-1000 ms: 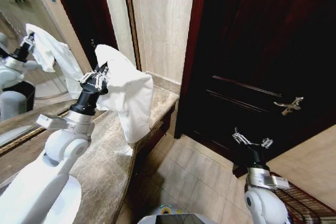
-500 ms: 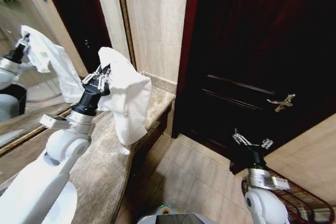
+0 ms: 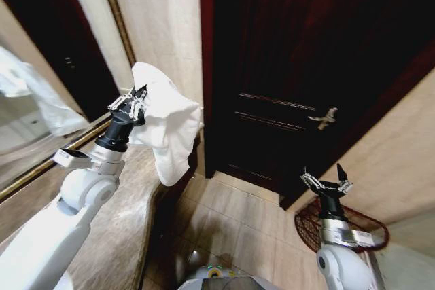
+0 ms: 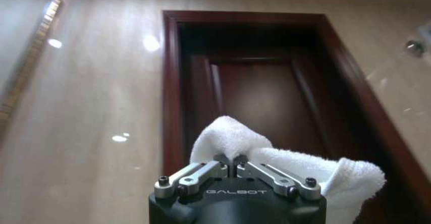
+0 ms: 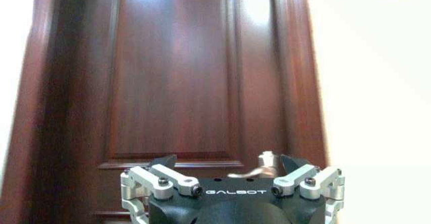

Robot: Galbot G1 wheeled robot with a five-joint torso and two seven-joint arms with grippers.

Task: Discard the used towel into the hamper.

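The white towel (image 3: 166, 127) hangs from my left gripper (image 3: 135, 102), which is shut on its upper fold and held up over the end of the marble counter (image 3: 115, 222). From the left wrist the towel (image 4: 296, 168) bulges out past the closed fingers (image 4: 202, 173). The hamper (image 3: 367, 221), a dark reddish open-weave basket, stands on the floor at the lower right, partly hidden behind my right arm. My right gripper (image 3: 327, 183) is open, held low in front of the hamper with nothing in it; in the right wrist view it (image 5: 229, 171) faces the door.
A dark wooden door (image 3: 312, 66) with a metal lever handle (image 3: 325, 117) fills the wall ahead. A mirror (image 3: 34, 93) runs along the left above the counter. Beige floor tiles (image 3: 238, 229) lie open between the counter and the hamper.
The whole view has swung to the right: the mirror and counter slid left and the hamper came further into sight. The towel stays gripped in the left gripper; the right stays open.
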